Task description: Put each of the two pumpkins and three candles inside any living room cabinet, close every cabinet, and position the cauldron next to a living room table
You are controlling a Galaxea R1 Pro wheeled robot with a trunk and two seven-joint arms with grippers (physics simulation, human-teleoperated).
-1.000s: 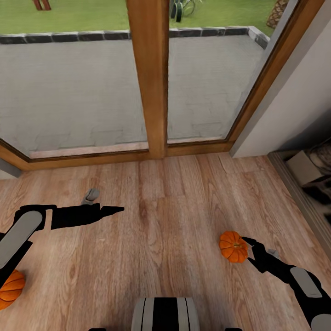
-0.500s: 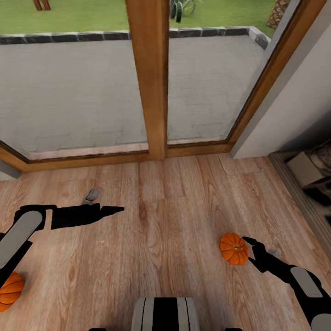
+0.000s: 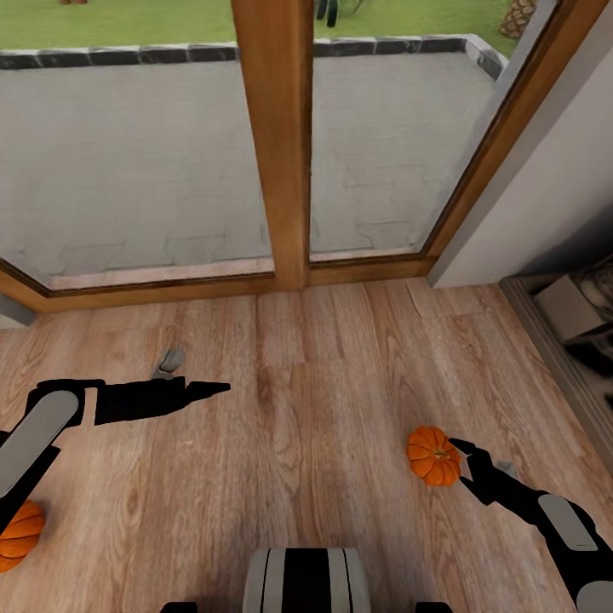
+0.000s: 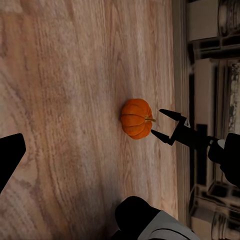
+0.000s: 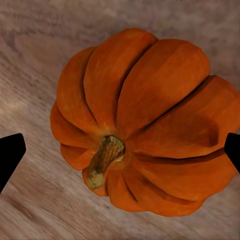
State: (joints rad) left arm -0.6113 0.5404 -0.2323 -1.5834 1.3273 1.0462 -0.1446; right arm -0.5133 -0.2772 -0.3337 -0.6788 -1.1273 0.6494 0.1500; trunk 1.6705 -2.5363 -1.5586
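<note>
Two pumpkins (image 3: 17, 535), one perhaps half cropped.

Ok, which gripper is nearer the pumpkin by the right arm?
Right. The right gripper is open just beside that pumpkin; the left gripper hangs well across the floor from it.

Right claw (image 3: 461, 462) spread wide and reaching low; left claw (image 3: 223, 388) points inward to the right, arm extended level.

2 pumpkins (image 3: 432, 455) (image 3: 19, 535) on floor, 2 claws (image 3: 462, 464) (image 3: 223, 388).
</note>
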